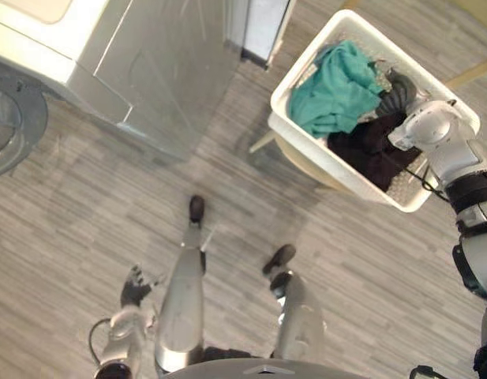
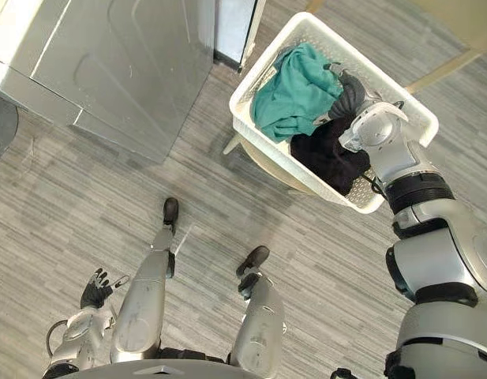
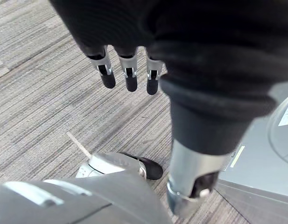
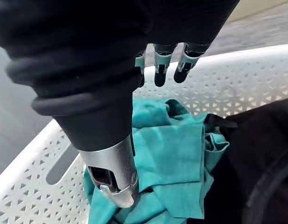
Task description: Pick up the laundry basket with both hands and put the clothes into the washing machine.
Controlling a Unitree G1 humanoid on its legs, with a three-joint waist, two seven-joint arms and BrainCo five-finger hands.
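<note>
A white perforated laundry basket (image 1: pixel 338 170) stands on a beige stool at the upper right. In it lie a crumpled teal cloth (image 1: pixel 334 91) and a black garment (image 1: pixel 369 150). My right hand (image 1: pixel 397 91) hovers inside the basket's far side, just above the clothes. In the right wrist view its fingers (image 4: pixel 160 70) are straight and hold nothing, with the teal cloth (image 4: pixel 167 154) and the basket wall (image 4: pixel 237 79) beyond them. My left hand (image 1: pixel 135 288) hangs low at the lower left, far from the basket, its fingers (image 3: pixel 129 74) relaxed over bare floor.
The grey washing machine (image 1: pixel 148 63) fills the upper left, with a round door (image 1: pixel 10 126) at the far left edge. The beige stool (image 1: pixel 294 162) under the basket has a pale leg (image 1: pixel 263 142). Grey striped floor lies between the machine and the basket.
</note>
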